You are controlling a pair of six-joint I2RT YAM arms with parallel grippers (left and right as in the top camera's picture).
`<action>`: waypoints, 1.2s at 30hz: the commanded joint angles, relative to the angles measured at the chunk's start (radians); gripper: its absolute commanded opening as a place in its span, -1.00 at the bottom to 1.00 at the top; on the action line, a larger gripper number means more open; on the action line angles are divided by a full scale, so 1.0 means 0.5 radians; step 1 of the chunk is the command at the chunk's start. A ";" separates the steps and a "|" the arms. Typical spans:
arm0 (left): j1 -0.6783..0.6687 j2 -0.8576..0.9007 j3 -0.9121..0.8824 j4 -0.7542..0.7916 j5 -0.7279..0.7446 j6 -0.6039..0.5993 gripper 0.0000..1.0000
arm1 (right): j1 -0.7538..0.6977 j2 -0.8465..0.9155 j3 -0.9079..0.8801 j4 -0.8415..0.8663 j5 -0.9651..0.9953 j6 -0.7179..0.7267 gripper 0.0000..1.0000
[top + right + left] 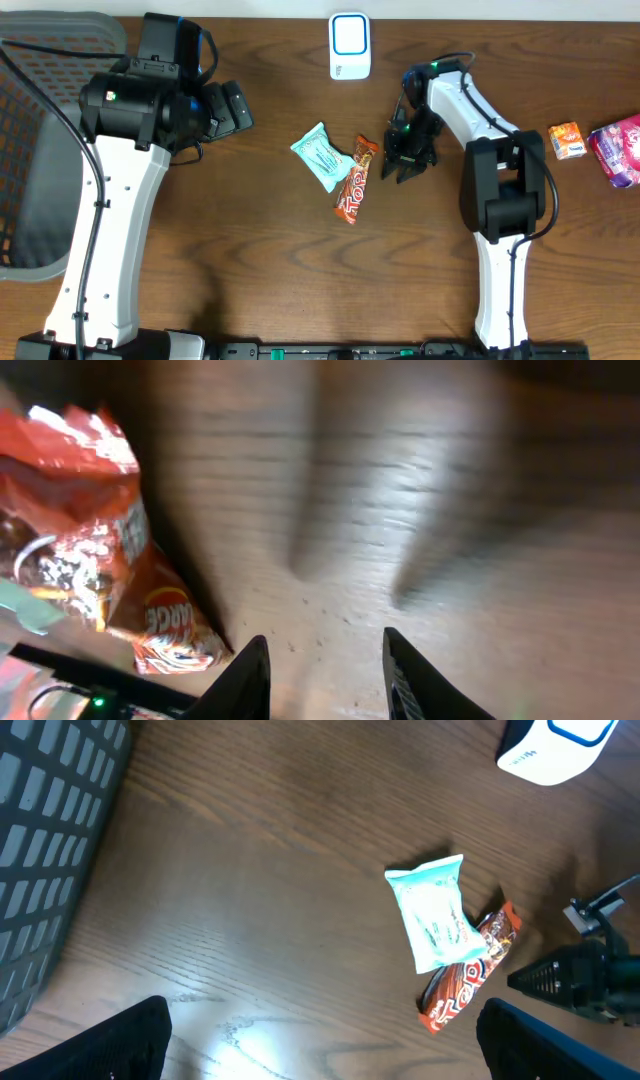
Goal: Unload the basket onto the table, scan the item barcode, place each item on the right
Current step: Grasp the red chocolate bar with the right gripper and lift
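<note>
At three o'clock of the candy bar (356, 180), the right end effector (397, 174) hangs part-open, empty.
Best shift toward nine o'clock, straddle its middle, then pinch; the left end effector (238, 108) gapes wide, empty.

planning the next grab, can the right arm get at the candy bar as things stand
Probably yes. The right gripper sits close beside the candy bar, open and empty, with only bare table between. The teal packet overlaps the bar's far edge, away from the gripper.
</note>
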 commanded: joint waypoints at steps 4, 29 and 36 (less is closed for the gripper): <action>0.007 0.014 0.005 -0.002 -0.032 0.012 0.96 | 0.134 -0.034 0.038 0.056 -0.237 -0.191 -0.55; 0.007 0.014 0.005 -0.002 -0.032 0.012 0.96 | 0.508 -0.143 0.044 0.576 0.171 0.300 -0.35; 0.007 0.015 0.005 -0.002 -0.032 0.012 0.96 | 0.626 0.047 0.044 0.953 -0.237 0.333 -0.44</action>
